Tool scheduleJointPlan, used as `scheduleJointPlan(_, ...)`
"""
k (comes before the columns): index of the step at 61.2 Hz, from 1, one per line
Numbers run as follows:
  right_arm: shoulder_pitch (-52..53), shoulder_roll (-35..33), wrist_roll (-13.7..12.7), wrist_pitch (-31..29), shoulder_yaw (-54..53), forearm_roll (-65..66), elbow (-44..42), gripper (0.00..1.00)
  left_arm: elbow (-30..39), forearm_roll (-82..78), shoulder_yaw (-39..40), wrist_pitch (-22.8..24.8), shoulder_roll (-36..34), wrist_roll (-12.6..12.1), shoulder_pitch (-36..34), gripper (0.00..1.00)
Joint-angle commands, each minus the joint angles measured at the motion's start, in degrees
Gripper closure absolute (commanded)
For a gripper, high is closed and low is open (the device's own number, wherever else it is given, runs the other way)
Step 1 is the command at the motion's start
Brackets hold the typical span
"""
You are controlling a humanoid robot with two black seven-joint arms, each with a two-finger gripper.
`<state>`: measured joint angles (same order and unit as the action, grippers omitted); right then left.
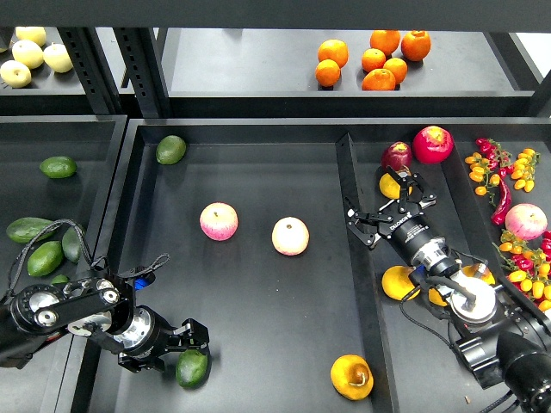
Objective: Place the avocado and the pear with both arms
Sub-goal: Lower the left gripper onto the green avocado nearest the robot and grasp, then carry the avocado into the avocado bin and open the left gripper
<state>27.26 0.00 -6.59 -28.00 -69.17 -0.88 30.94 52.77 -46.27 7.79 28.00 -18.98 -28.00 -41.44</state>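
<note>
The dark green avocado (192,369) is low in the front left of the middle bin (258,310). My left gripper (188,348) is at it, with one finger (195,330) above it, and appears shut on it. The yellow-orange pear (352,377), with its dark hollow showing, lies on the bin floor at the front right. My right gripper (385,200) is open and empty in the right bin, far behind the pear. A small yellow fruit (389,185) lies just beyond its fingers.
Two pink-and-yellow apples (219,221) (290,236) lie mid-bin, a rounder green fruit (170,149) at the back left. A divider wall (355,258) separates the right bin with red apples (433,144), yellow fruit (399,282) and peppers. Paler avocados (45,256) fill the left bin. Oranges (372,60) are on the shelf.
</note>
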Motion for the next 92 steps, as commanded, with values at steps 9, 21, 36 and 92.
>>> scheduleJointPlan(9,-0.27,0.0,0.0,0.0,0.0,0.0,0.0,0.01,-0.39,-0.75,1.26,0.0,0.0,0.0,0.04,0.36)
scheduleJointPlan(21,-0.54,0.0,0.0,0.0,0.0,0.0,0.0,0.01,-0.56,-0.75,4.06,0.0,0.0,0.0,-0.05,0.5)
scheduleJointPlan(36,-0.89,0.0,0.0,0.0,0.0,0.0,0.7,0.01,-0.65,-0.66,6.36,0.0,-0.09,0.0,-0.05,0.58)
scheduleJointPlan(92,-1.06,0.0,-0.44,0.0,0.26,0.09,1.31,0.01,3.39,9.0,14.27,0.0,-18.9,0.0,-6.64,0.66)
